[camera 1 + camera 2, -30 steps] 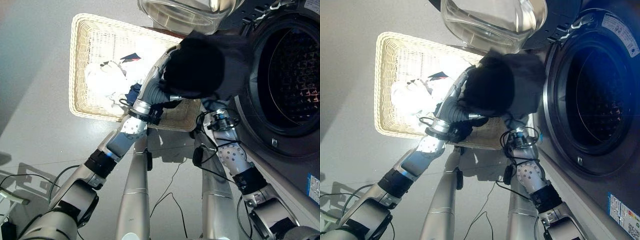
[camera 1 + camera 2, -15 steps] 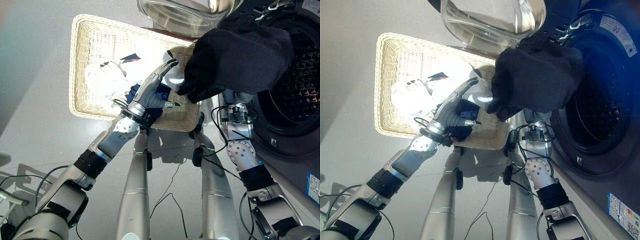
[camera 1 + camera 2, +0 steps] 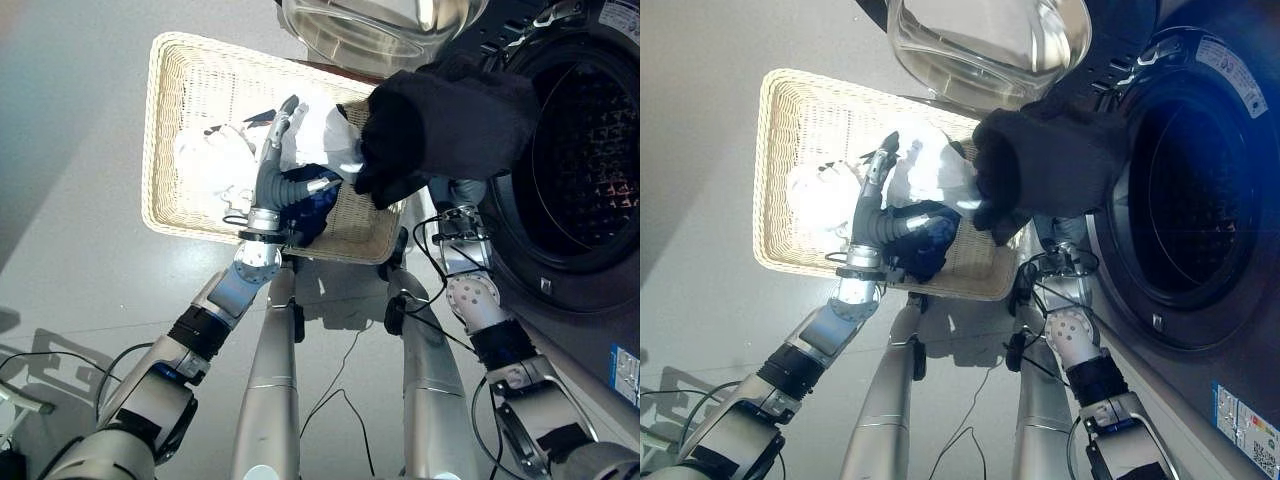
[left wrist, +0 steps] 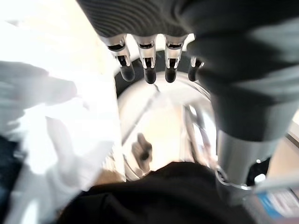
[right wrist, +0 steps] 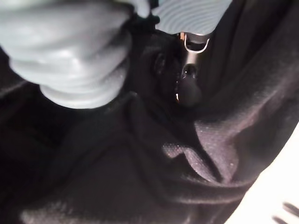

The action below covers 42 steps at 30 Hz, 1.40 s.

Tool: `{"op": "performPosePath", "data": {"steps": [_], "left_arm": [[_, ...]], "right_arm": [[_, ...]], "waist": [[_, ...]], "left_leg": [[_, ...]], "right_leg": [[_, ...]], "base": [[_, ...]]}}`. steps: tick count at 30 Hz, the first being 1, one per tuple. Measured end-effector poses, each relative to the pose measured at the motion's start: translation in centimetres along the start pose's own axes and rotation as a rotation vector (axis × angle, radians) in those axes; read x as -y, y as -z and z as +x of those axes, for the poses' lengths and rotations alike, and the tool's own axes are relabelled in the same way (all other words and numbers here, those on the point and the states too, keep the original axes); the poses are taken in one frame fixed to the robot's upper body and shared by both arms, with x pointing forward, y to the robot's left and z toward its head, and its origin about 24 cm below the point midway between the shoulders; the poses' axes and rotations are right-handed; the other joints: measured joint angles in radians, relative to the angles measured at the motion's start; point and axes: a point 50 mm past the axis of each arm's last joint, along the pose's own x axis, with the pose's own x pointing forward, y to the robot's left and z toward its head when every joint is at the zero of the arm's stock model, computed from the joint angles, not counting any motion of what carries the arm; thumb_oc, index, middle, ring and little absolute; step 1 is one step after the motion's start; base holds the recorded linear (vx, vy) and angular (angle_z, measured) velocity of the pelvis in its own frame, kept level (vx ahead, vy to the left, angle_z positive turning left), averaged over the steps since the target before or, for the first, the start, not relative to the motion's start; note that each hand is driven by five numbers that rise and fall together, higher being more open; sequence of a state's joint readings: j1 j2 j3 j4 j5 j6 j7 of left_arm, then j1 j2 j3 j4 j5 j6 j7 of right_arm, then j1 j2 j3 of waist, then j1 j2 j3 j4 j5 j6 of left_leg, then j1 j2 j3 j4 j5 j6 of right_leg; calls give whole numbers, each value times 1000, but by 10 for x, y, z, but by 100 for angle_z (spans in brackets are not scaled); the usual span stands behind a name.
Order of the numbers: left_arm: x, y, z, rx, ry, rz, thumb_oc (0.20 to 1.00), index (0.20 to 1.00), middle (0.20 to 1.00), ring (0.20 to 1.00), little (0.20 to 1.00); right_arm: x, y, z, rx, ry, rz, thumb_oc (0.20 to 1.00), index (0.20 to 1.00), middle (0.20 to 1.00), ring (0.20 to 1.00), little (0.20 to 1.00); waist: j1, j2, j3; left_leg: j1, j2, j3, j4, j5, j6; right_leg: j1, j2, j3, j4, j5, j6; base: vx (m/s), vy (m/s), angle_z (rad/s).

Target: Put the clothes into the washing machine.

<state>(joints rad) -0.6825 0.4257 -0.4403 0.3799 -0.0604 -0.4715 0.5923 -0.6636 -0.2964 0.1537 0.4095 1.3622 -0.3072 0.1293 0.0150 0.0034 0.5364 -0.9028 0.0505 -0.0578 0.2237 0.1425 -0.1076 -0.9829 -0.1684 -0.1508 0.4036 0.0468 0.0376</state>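
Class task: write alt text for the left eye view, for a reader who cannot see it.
A black garment is draped over the right robot hand, held up in front of the open washing machine. The left robot hand, fingers straight, hangs over white clothes in a wicker basket on the floor.

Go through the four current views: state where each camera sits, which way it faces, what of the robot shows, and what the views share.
Left eye view: on the head, facing down at the wicker basket and washing machine drum; both arms show.
Right eye view: beside it, same scene, slightly offset.
Left wrist view: along the left hand, straight fingers toward the glass door.
Right wrist view: pressed into the black garment; right hand buried in it.
Shared: the black garment appears in all four.
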Motion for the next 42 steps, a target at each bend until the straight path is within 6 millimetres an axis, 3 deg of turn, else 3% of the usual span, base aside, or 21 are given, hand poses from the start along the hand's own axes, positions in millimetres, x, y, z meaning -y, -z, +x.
{"op": "performPosePath", "data": {"steps": [3,6,11,13,15,19,20,24,25,26,27,28,37,41,42], "left_arm": [[-4,10,-2,-53,-38,-7,1000,1000,1000,1000,1000],[-12,24,-2,-115,-92,6,1000,1000,1000,1000,1000],[-19,28,5,-127,-109,18,1000,1000,1000,1000,1000],[-25,30,10,-132,-123,32,1000,1000,1000,1000,1000],[-35,31,10,-131,-143,27,1000,1000,1000,1000,1000],[-52,37,2,-154,-158,64,1000,1000,1000,1000,1000],[-53,38,0,-156,-156,70,1000,1000,1000,1000,1000],[-64,37,2,-153,-168,96,1000,1000,1000,1000,1000],[-67,38,2,-157,-175,96,1000,1000,1000,1000,1000],[-69,38,3,-159,-177,96,1000,1000,1000,1000,1000],[-71,38,4,-159,-179,99,1000,1000,1000,1000,1000],[-74,38,6,-161,-179,106,1000,1000,1000,1000,1000],[-80,38,14,-161,-178,103,1000,1000,1000,1000,1000],[-78,37,15,-158,-173,102,1000,1000,1000,1000,1000],[-76,36,16,-152,-167,100,1000,1000,1000,1000,1000]], "right_arm": [[16,-1,0,-2,77,22,200,200,200,200,200],[52,-14,0,4,250,27,200,200,200,200,200],[70,-44,4,87,355,61,200,200,200,200,200],[71,-69,15,159,400,63,200,200,200,200,200],[64,-115,22,352,421,72,200,200,200,200,200],[46,-187,18,692,457,56,200,200,200,200,200],[47,-198,13,764,502,60,200,200,200,200,200],[44,-204,9,813,608,40,200,200,200,200,200],[44,-205,8,815,614,30,404,404,404,404,404],[44,-206,8,810,623,22,523,523,523,523,523],[45,-206,8,811,627,16,931,931,931,931,931],[46,-207,7,811,639,12,1000,1000,1000,1000,1000],[69,-208,-2,769,909,-67,1000,1000,1000,1000,1000],[77,-205,-5,651,1101,-214,1000,1000,1000,1000,1000],[83,-204,-7,565,1173,-362,1000,1000,1000,1000,1000]], "waist": [[0,0,0],[0,0,0],[1,0,0],[2,0,0],[3,0,0],[8,-3,2],[21,-3,2],[32,-11,7],[28,-13,7],[29,-14,8],[27,-14,8],[26,-15,9],[28,-17,9],[29,-17,9],[30,-17,9]], "left_leg": [[0,0,0,-2,0,-1],[0,0,1,-6,2,-3],[-1,1,2,-10,3,-4],[-1,3,2,-10,3,-4],[-1,6,1,-5,3,-5],[0,19,-5,4,-1,-10],[0,22,-5,7,-2,-10],[-10,25,-3,12,-6,-8],[-11,24,-3,13,-5,-8],[-14,23,-1,15,-6,-7],[-15,23,-1,16,-7,-6],[-17,22,0,17,-8,-4],[-16,13,-5,27,-11,2],[-17,13,-9,25,-10,3],[-18,12,-12,23,-8,5]], "right_leg": [[1,0,-1,-4,1,1],[1,0,0,-12,3,2],[1,2,1,-19,7,-2],[1,4,1,-20,9,-5],[4,8,1,-21,13,-7],[25,23,-10,-47,27,-11],[26,26,-10,-53,33,-14],[24,31,-6,-68,42,-12],[27,32,-4,-80,48,-9],[29,32,-1,-88,54,-9],[30,32,0,-93,57,-8],[31,31,1,-98,62,-6],[48,24,-7,-113,70,1],[55,25,-10,-125,74,2],[56,25,-12,-128,79,3]], "base": [[0,0,0],[0,0,0],[0,0,0],[5,-18,-1],[9,-54,-3],[0,-55,-3],[-3,-16,-12],[2,0,-3],[0,0,0],[-10,4,-3],[-5,4,-4],[0,0,0],[5,-5,1],[-2,-35,0],[2,-48,4]]}}
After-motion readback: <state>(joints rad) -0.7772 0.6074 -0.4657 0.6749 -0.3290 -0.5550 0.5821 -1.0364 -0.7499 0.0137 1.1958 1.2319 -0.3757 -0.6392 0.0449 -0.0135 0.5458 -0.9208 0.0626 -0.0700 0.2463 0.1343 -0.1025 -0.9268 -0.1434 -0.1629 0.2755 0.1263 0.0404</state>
